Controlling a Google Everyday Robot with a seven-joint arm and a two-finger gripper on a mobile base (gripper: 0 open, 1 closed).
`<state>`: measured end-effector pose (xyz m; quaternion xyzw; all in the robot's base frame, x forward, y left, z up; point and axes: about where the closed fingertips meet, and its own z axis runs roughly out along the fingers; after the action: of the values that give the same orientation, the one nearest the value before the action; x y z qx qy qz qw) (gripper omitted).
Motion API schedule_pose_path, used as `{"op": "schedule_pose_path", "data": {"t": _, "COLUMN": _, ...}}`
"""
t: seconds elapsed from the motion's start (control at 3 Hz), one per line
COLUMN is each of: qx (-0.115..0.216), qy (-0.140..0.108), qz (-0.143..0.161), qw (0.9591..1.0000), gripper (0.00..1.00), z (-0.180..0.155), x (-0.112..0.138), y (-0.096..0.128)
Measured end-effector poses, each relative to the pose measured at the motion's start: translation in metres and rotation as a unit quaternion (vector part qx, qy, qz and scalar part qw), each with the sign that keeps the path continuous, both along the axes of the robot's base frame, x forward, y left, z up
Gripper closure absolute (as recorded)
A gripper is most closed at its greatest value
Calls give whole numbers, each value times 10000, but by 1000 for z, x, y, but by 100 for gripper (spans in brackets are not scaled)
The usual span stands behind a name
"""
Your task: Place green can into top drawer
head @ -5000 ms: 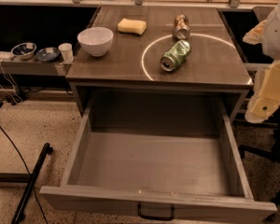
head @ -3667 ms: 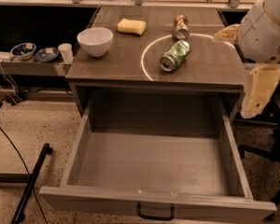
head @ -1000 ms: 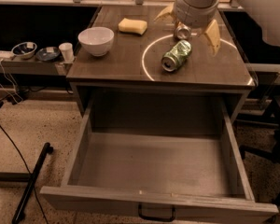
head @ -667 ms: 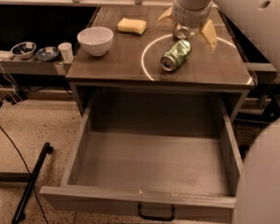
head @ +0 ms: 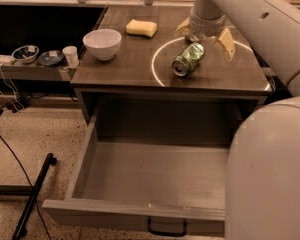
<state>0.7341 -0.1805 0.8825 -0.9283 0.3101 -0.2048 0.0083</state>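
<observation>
I see the gripper (head: 204,35) hanging over the back right part of the bench (head: 130,64), its pale fingers (head: 225,43) spread wide. Just in front of it, toward the front edge, the green can (head: 188,59) lies on its side inside a white ring (head: 153,66) marked on the benchtop. Its long axis runs diagonally, back right to front left, and its round end faces the front left corner. Below the front edge, the top drawer (head: 115,215) stands pulled out. A white bowl (head: 102,43) sits near the left edge, and a yellow sponge (head: 141,27) lies toward the back edge.
</observation>
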Motion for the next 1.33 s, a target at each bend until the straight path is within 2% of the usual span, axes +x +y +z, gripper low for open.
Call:
{"op": "schedule_pose_path", "data": {"t": 0.33, "qx": -107, "qy": 311, "qz": -21, "qw": 9995, "gripper": 17, "z": -30, "x": 2, "y": -10}}
{"op": "schedule_pose_path", "data": {"t": 0.67, "qx": -87, "qy": 592, "qz": 39, "qw": 9982, "gripper": 41, "z": -50, "x": -4, "y": -10}}
{"op": "schedule_pose_path", "data": {"t": 1.0, "qx": 332, "qy": 885, "qz": 90, "qw": 9955, "gripper": 63, "z": -58, "x": -16, "y": -4}}
{"op": "schedule_pose_path", "data": {"t": 1.33, "qx": 361, "qy": 901, "qz": 93, "qw": 9952, "gripper": 87, "z": -55, "x": -17, "y": -4}}
